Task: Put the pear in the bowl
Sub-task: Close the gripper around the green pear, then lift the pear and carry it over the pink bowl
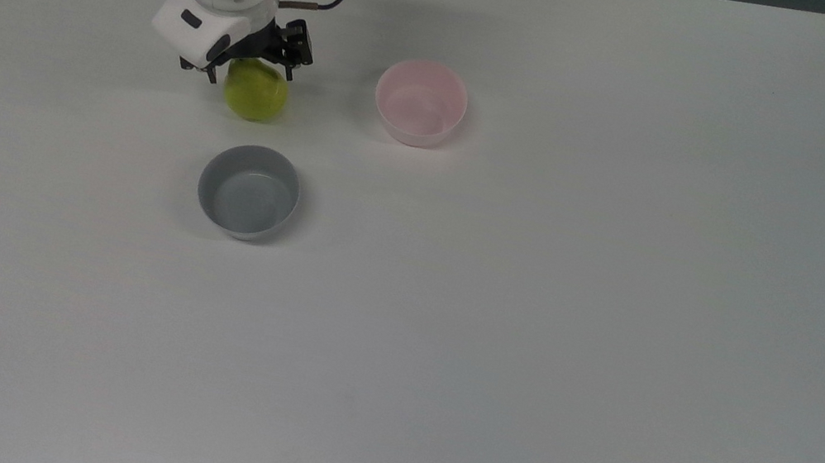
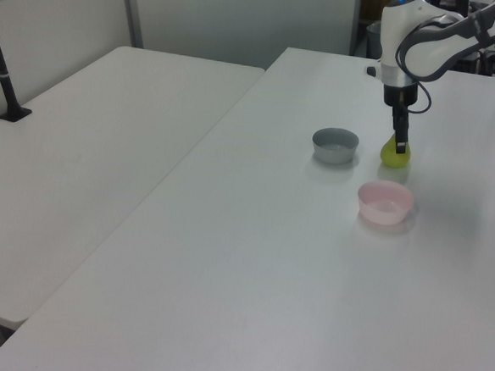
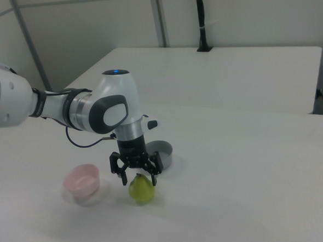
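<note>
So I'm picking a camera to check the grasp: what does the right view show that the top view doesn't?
Right view alone: the gripper from the side, its open fingers straddling the top of the pear, which sits on the table; also a second table behind. Top view alone: the whole tabletop from above, with the arm covering the pear's top. Both: the pear, the pink bowl and the grey bowl, both empty.
</note>
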Motion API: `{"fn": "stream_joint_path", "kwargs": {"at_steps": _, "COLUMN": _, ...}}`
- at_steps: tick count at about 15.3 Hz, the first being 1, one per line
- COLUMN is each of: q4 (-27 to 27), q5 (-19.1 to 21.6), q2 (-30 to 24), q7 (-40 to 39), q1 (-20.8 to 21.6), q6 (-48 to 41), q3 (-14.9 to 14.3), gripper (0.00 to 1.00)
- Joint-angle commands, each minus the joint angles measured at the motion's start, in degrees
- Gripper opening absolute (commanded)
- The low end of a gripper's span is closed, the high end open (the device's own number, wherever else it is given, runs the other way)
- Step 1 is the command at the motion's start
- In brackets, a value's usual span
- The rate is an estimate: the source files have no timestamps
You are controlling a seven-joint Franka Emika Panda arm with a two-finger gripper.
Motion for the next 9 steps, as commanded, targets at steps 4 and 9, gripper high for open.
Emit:
{"fn": "stream_joint_path", "kwargs": {"at_steps": 4, "q4": -0.76, "q5": -0.74, "q2": 1.20, "q7": 0.24, "q1": 1.21, "q6": 2.40, "q3": -0.21, "gripper": 0.61}}
{"fn": "stream_joint_path", "kwargs": {"at_steps": 9, "q4": -0.42, "q5": -0.74, "q2": -0.02, "q7": 0.77, "q1": 1.21, "q6": 0.91, "q3": -0.21, "gripper": 0.55}}
